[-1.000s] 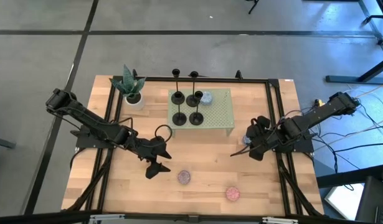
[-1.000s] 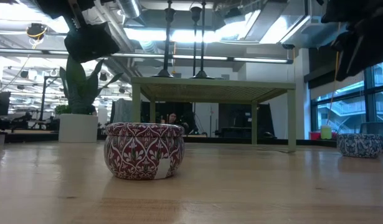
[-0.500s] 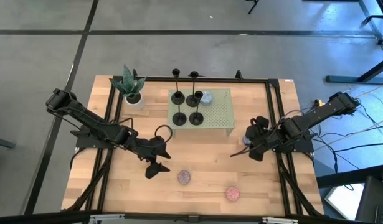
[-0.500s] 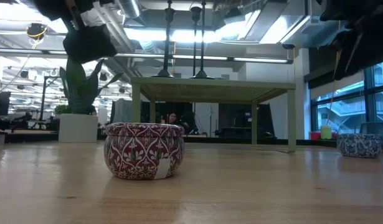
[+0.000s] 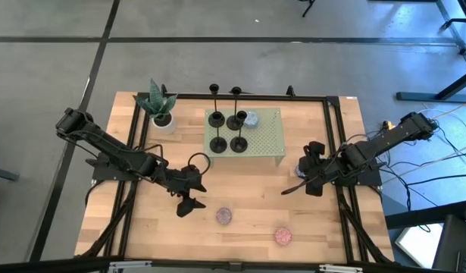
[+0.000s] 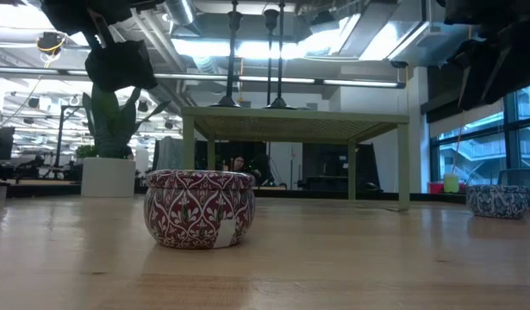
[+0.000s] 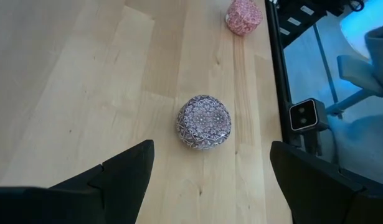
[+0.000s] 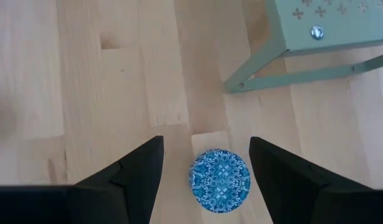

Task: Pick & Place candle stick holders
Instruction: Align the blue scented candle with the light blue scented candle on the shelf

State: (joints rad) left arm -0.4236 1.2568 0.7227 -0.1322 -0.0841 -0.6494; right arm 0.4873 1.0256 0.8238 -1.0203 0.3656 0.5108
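Four matte-black candle stick holders (image 5: 217, 143) stand by their disc bases on a green perforated stand (image 5: 267, 136) at the table's far middle. Their stems also show in the low view (image 6: 269, 60). My left gripper (image 5: 195, 196) is open and empty above the table, left of the middle. A speckled purple puck (image 7: 203, 121) lies on the table ahead of its fingers. My right gripper (image 5: 299, 182) is open and empty above a blue patterned puck (image 8: 220, 176) beside the stand's right leg. Its fingers stand to either side of the puck, higher up.
A potted green plant (image 5: 158, 106) stands at the far left corner. A pink puck (image 5: 283, 236) lies near the front edge and a grey-blue puck (image 5: 251, 119) sits on the stand. Black rails (image 5: 335, 129) frame the table. There is bare wood between the two grippers.
In the low view my left gripper has sunk a little. My right gripper has shifted slightly. Both stay open, and the holders and pucks have not moved.
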